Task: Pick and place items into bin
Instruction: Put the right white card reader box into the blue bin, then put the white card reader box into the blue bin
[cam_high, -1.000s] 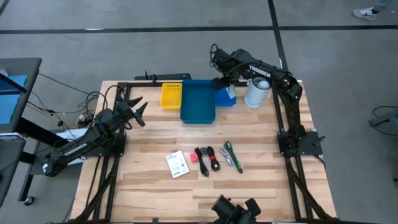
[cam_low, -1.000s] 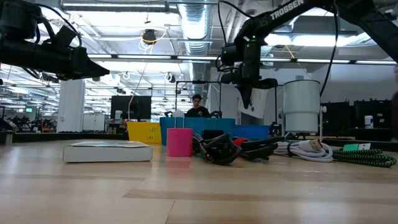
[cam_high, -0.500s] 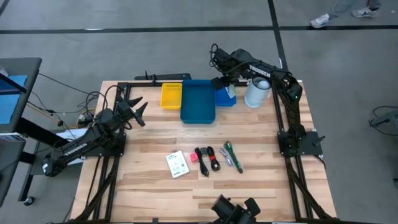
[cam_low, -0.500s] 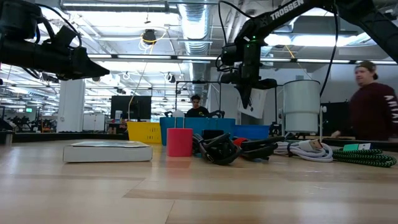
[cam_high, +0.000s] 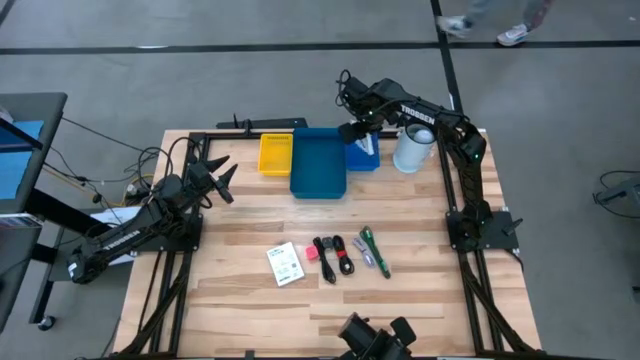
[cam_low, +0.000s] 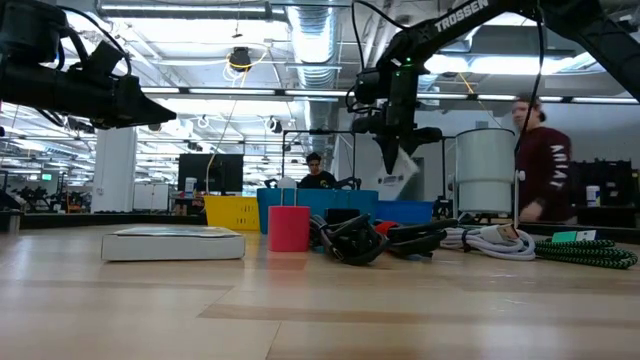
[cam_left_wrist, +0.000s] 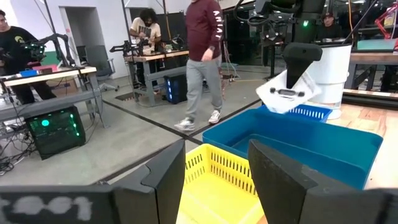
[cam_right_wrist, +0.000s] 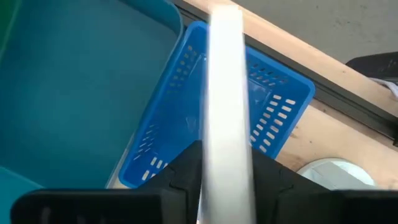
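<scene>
The right gripper (cam_high: 362, 133) hangs above the small blue perforated basket (cam_high: 363, 155) at the far edge of the table, its two fingers (cam_right_wrist: 180, 180) parted only narrowly around a thin white packet (cam_right_wrist: 225, 93). The packet stands edge-on between them in the right wrist view; in the left wrist view it shows as a tilted white sheet with a dark print (cam_left_wrist: 287, 93), just over the basket's rim and hanging low from the fingertips. The left gripper (cam_high: 215, 178) hovers over the table's left side, well away from the items, its fingers (cam_left_wrist: 171, 177) spread about halfway and holding nothing.

There are three bins in a row: a yellow bin (cam_high: 275, 153), a large dark-blue bin (cam_high: 319, 163) and the blue basket. A white cylindrical jug (cam_high: 410, 147) stands beside the basket.

On the near half of the wooden table (cam_high: 240, 230) lie one white printed packet (cam_high: 285, 264), one pink-red cube (cam_high: 310, 254), two black coiled cables (cam_high: 335, 256), one white cable and one green-and-black cable, close together in a line.
</scene>
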